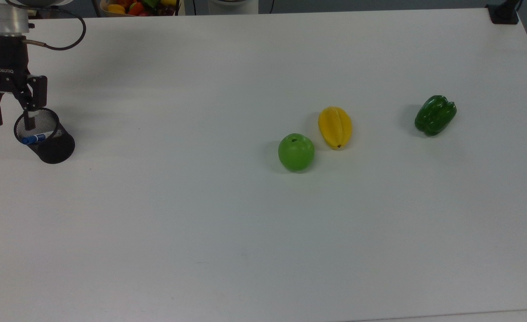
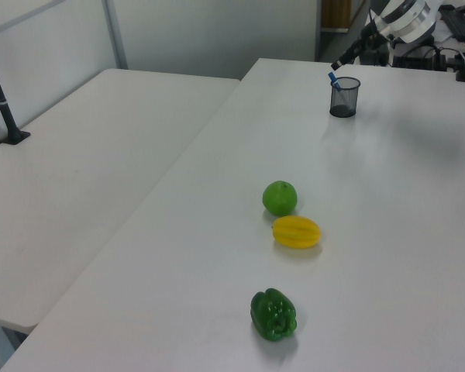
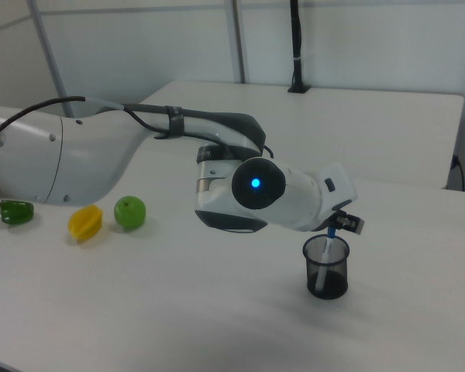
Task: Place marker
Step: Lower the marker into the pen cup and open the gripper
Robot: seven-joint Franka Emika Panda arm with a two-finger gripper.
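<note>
The marker [image 1: 34, 138] stands tilted inside a black mesh cup [image 1: 56, 150] at the top view's far left, its blue cap up near the rim. Its blue cap [image 2: 332, 77] pokes above the cup [image 2: 344, 99] in the left view. In the right view the marker [image 3: 331, 235] leans against the wall of the cup [image 3: 326, 273]. My gripper [image 1: 13, 119] hangs open just above the cup's rim, its fingers spread and holding nothing. The gripper [image 2: 350, 56] is a dark shape above the cup in the left view, and it [image 3: 347, 224] sits right over the rim in the right view.
A green apple [image 1: 296, 152], a yellow starfruit [image 1: 335, 127] and a green pepper [image 1: 435, 115] lie toward the top view's right. A basket of fruit [image 1: 136, 6] sits beyond the far edge. A black clamp [image 1: 503, 13] grips the far right corner. A second table [image 2: 85, 178] adjoins in the left view.
</note>
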